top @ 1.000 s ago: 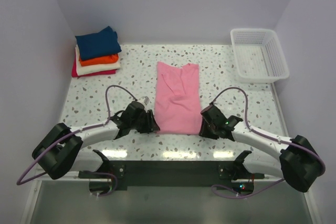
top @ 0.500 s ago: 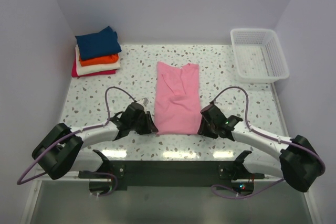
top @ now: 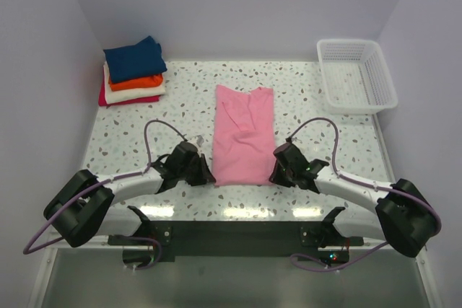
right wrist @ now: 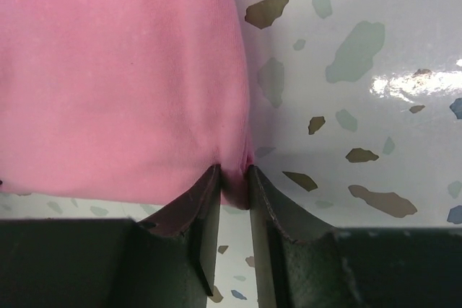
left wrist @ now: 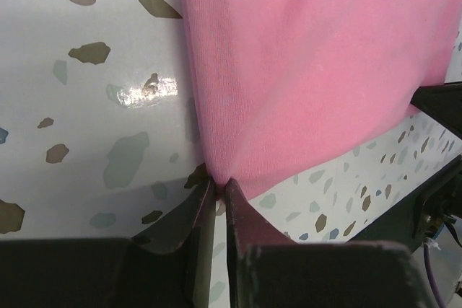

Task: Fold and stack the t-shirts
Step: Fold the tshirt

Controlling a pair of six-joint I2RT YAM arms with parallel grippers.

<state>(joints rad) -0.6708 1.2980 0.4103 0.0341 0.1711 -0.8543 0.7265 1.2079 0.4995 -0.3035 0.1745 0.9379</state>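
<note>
Both jaws narrowed, pinching pink t-shirt [top: 244, 135] (corners)

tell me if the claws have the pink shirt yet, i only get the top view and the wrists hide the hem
Observer: Left wrist view shows the left claw pinched on the near left corner of the pink t-shirt.
Operator: and the right one
Observer: Right wrist view shows the right claw with the near right corner squeezed between its jaws.
Operator: is the cloth pulled at all
Observer: On the left it puckers toward the claw tips; beside them the hem lies on the table.
</note>
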